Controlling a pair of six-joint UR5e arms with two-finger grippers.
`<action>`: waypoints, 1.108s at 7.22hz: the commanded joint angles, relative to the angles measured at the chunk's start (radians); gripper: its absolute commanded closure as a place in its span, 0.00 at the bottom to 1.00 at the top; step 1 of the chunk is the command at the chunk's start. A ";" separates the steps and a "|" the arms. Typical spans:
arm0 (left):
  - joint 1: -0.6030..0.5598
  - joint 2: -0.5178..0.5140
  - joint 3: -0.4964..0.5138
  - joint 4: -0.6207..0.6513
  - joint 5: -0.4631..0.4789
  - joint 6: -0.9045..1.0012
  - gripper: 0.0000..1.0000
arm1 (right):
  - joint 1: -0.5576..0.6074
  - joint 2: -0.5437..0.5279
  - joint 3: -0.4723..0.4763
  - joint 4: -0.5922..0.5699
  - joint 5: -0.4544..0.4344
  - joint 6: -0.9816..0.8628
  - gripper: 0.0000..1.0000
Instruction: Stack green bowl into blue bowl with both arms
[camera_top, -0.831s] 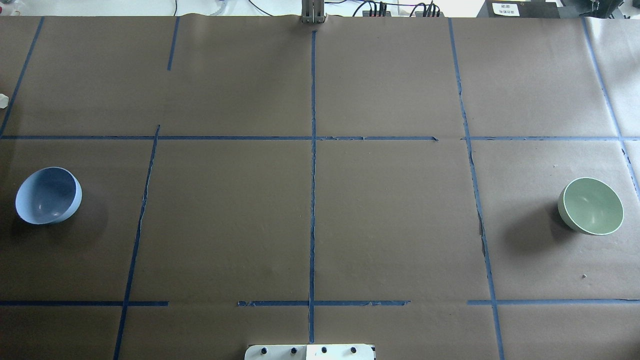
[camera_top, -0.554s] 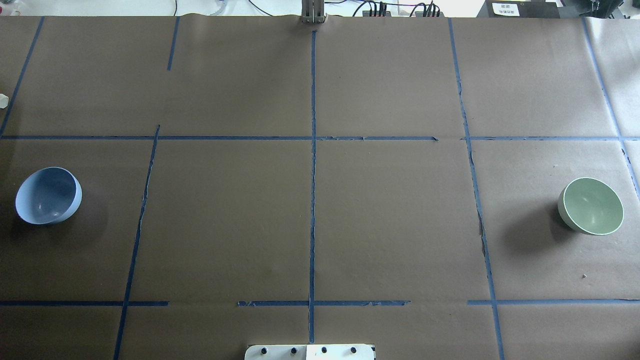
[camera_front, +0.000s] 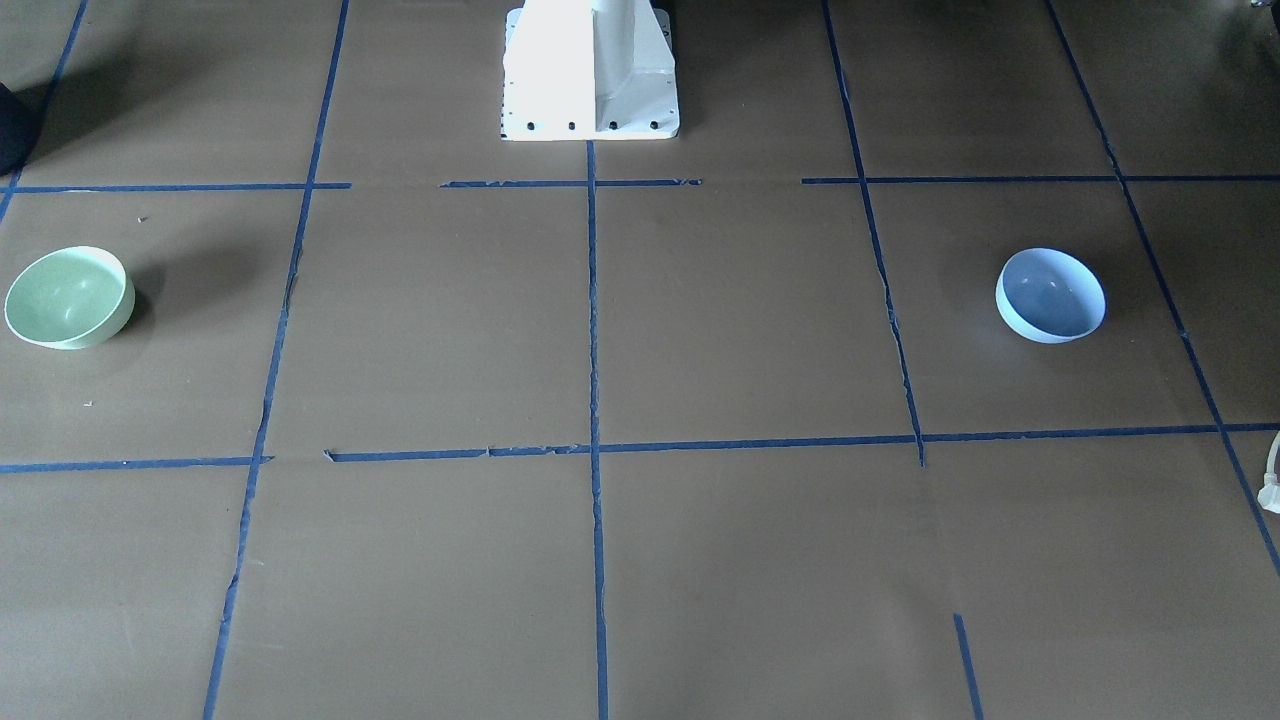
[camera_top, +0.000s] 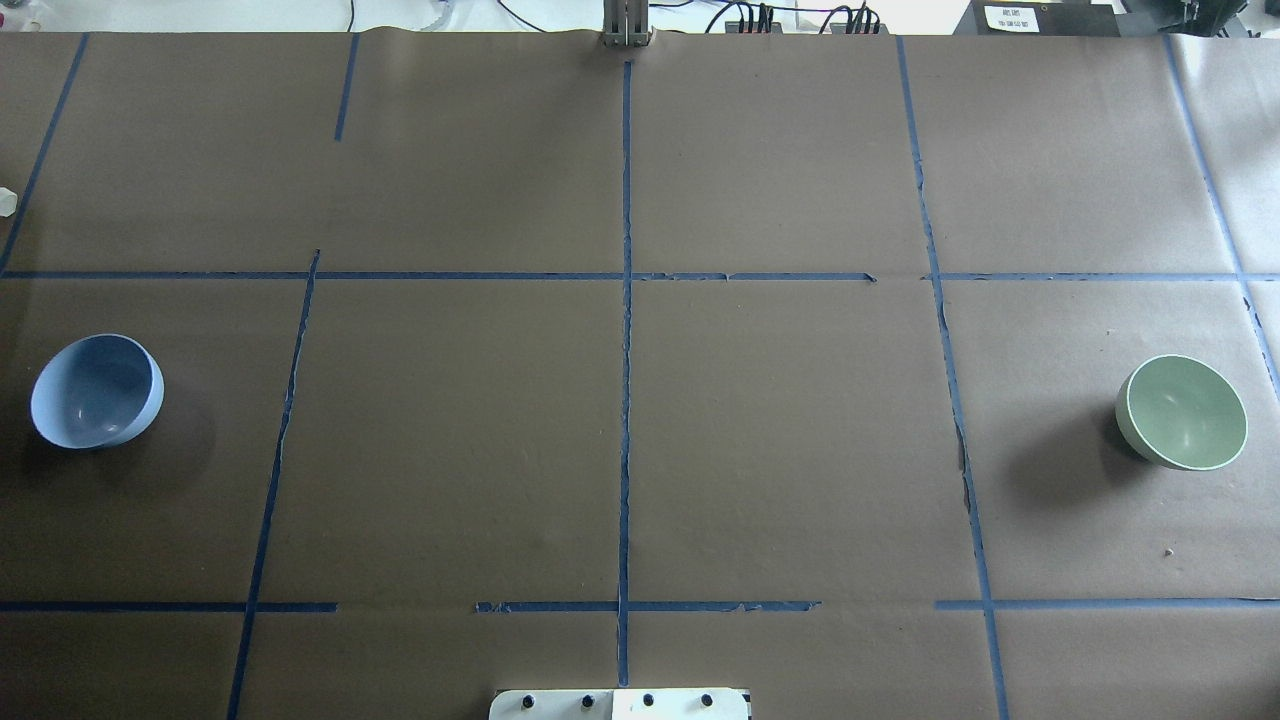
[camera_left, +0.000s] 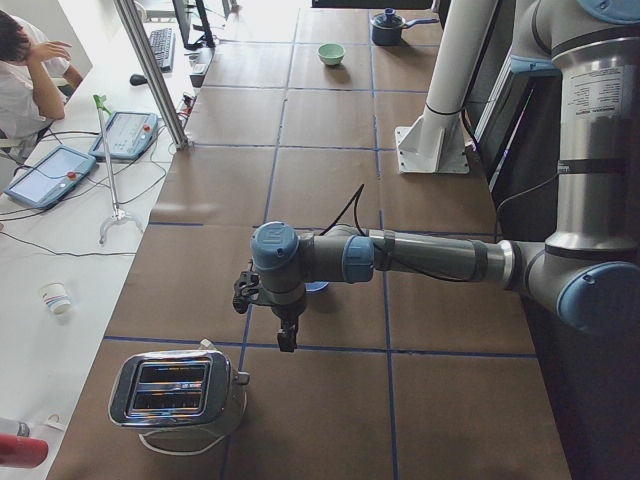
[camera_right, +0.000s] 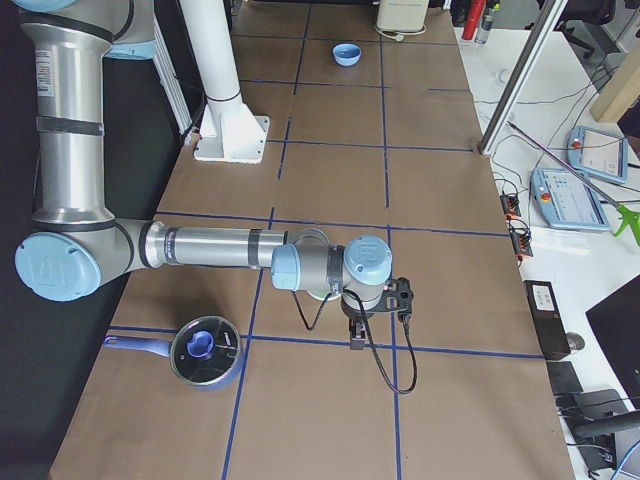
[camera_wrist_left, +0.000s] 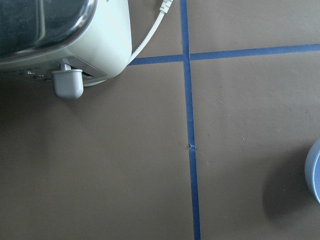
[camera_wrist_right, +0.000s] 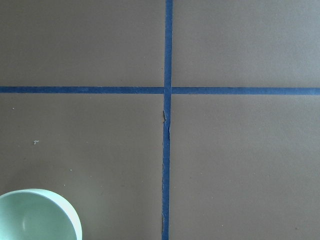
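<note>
We see green bowl (camera_top: 1183, 412) & blue bowl (camera_top: 96, 391) upright, well apart on bench (camera_top: 780, 450). L fingers (camera_left: 287, 335), R fingers (camera_right: 356, 332) hang above it; can't tell whether released or clenched.

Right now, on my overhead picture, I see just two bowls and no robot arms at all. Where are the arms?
Observer: The left arm stretches over the left end of the table, with the left gripper near a toaster.
Operator: And the other one?
Observer: The right arm stretches over the opposite end, beside a lidded saucepan.
Operator: Can its camera see my green bowl?
Observer: Only part of the green bowl, in the right wrist view's lower left corner.
</note>
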 joint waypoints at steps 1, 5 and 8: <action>-0.001 0.012 0.012 -0.003 -0.002 0.005 0.00 | -0.001 0.000 0.000 0.000 -0.002 -0.004 0.00; 0.240 0.006 0.107 -0.318 -0.002 -0.277 0.00 | -0.009 0.002 0.008 0.002 0.004 -0.002 0.00; 0.372 -0.001 0.169 -0.677 -0.010 -0.707 0.00 | -0.048 0.002 0.006 0.002 0.022 0.002 0.00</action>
